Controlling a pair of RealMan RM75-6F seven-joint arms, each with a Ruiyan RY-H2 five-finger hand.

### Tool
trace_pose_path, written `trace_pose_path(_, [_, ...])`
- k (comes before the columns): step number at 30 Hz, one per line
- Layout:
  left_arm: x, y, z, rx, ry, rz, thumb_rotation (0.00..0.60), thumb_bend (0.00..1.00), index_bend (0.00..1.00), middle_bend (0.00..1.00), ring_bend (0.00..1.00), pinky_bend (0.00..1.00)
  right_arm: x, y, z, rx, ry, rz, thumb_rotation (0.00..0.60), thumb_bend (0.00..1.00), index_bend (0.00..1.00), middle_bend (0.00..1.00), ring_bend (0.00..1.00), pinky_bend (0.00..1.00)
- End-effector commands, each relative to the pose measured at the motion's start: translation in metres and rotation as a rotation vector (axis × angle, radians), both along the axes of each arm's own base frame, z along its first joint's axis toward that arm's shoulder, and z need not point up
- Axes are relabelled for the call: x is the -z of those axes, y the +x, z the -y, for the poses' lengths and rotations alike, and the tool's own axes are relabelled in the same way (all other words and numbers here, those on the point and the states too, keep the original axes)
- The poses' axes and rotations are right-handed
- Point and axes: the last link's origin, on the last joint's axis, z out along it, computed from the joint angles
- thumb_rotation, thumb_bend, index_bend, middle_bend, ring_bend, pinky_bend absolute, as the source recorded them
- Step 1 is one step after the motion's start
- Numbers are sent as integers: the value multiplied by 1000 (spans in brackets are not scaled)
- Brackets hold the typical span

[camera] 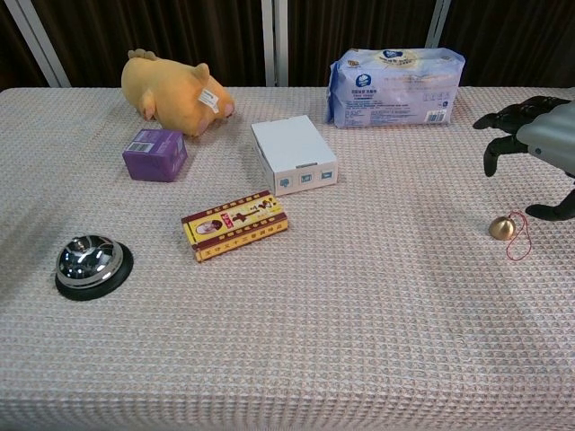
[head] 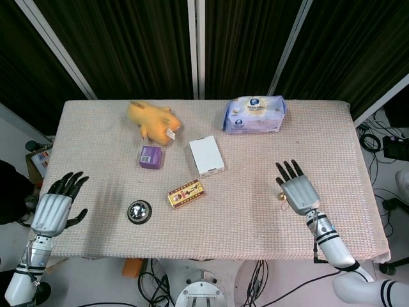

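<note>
My right hand (head: 295,189) hovers open, palm down, just above a small brass bell on a red cord (camera: 502,228); in the chest view the right hand (camera: 539,144) sits at the right edge with spread fingers over the bell. In the head view the hand leaves most of the bell (head: 281,196) in view. My left hand (head: 56,203) is open at the table's left edge, holding nothing, left of a chrome desk bell (head: 139,210). The chest view does not show the left hand.
On the woven tablecloth (head: 243,217) lie a yellow plush toy (head: 153,120), a purple box (head: 151,157), a white box (head: 206,156), a red-and-yellow packet (head: 185,193) and a blue wipes pack (head: 254,114) at the back.
</note>
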Motion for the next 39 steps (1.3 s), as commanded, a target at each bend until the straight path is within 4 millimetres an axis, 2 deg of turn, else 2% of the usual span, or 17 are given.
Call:
trace_pose_path(1, [1,-1,1,-2,-4,0,600,246,136,105,78,220,3,-3,0,9,-1,10,600,176,372,62,0,0])
trace_pose_path(15, [2,-7,2,-26,-9,7,600,246,136,106,78,220,15,-25,1,66,-16,62,600,215,441,101,0,0])
trace_pose_path(39, [3,-9,5,-37,-33,1,600,246,136,106,78,220,27,-30,4,65,-17,82,600,282,513,140,0,0])
